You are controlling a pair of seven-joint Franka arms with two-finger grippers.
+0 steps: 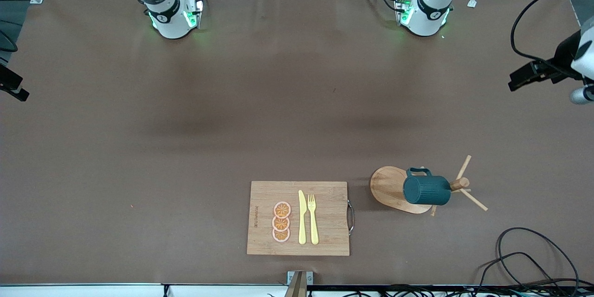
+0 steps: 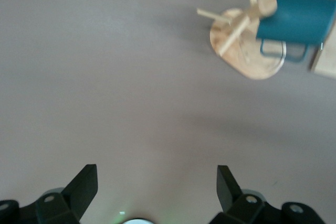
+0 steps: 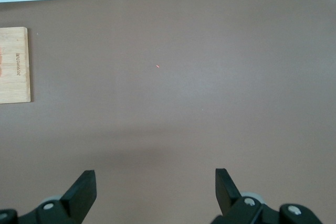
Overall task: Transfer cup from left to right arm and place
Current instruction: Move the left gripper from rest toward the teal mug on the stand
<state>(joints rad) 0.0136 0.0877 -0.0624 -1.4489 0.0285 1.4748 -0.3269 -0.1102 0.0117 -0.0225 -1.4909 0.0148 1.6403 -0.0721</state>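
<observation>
Your left gripper (image 2: 157,187) hangs over bare brown table (image 1: 185,125), fingers spread wide, nothing between them. In its wrist view's upper right you see the cup (image 2: 299,18) — dark teal, ribbed, lying sideways on a peg of the wooden mug tree (image 2: 247,45).

Your right gripper (image 3: 155,190) is likewise spread and empty over bare table; the cutting board (image 3: 14,65) shows at that frame's left edge.

Front view, lower right — the cup (image 1: 427,189) hangs over the tree's base, beside the board with knife (image 1: 302,217), fork (image 1: 313,218) and orange slices (image 1: 281,222).
</observation>
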